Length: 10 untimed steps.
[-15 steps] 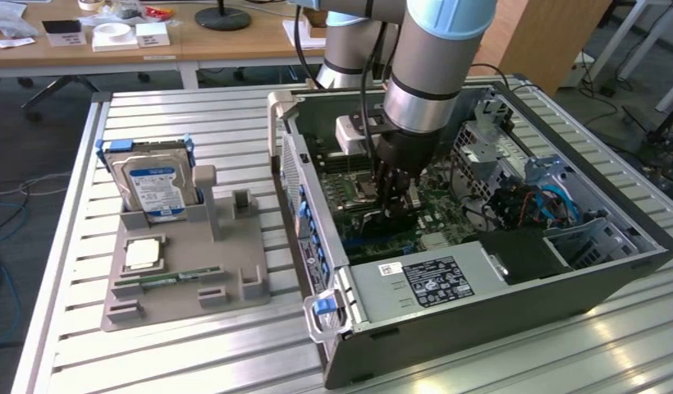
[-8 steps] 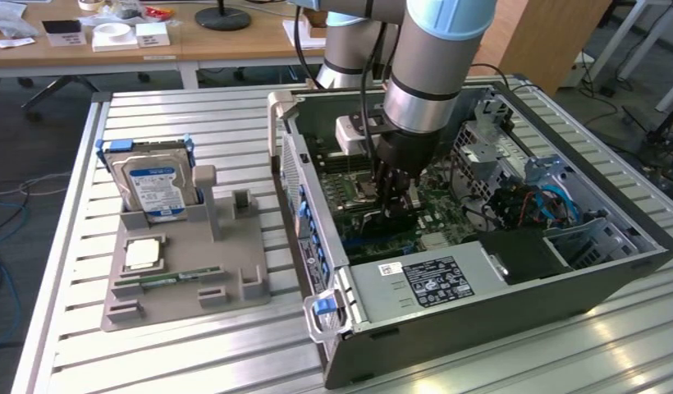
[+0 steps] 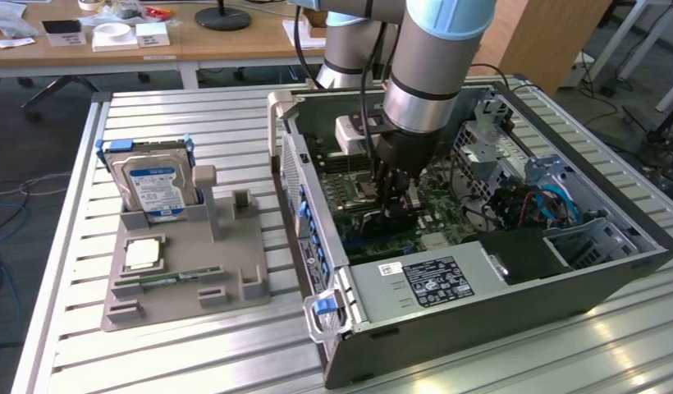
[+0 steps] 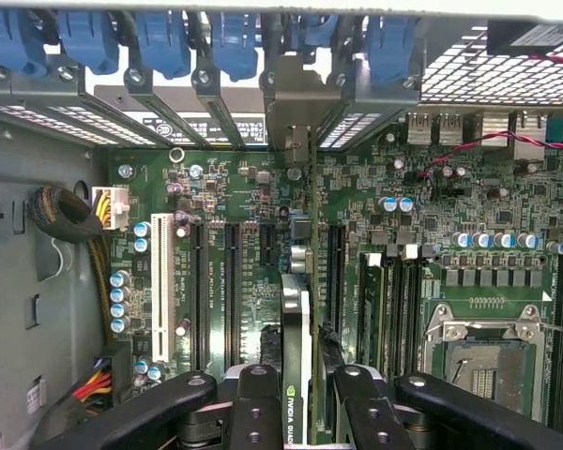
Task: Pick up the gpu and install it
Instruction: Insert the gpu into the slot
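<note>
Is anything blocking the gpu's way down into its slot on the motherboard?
Nothing visible does. The gripper holds the gpu edge-on over the motherboard, its bracket end meeting the case's rear bracket bay. No cable crosses the card.

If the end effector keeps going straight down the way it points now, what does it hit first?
Most likely the motherboard. The end effector grips the gpu edge-down above the expansion slots, so the card's lower edge would meet a slot first. Remaining depth is hard to judge.

Silver-grey tubular arm with pale blue joint caps and a black band; black cables alongside; black claw, screw-studded fingers.
</note>
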Motion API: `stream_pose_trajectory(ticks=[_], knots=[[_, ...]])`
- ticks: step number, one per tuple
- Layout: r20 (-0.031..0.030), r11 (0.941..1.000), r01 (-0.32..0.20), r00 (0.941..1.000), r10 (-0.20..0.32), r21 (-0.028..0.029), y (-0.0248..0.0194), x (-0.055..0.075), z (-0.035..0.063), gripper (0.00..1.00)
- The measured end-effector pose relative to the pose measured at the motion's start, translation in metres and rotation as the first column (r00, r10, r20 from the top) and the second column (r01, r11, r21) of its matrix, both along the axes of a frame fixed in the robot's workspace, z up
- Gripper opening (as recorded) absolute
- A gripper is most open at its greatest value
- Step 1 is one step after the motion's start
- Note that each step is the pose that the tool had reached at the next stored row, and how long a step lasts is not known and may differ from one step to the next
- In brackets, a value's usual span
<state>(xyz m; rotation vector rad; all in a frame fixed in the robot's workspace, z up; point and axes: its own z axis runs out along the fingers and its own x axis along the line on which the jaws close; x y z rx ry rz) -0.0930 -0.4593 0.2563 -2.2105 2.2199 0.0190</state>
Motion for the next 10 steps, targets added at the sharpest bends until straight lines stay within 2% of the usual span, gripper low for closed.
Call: stream_pose_trajectory(ticks=[10], knots=[[-0.0001, 1.0, 0.0, 1.0, 0.0, -0.0001, 0.0007, -0.0003, -0.0004, 0.26]])
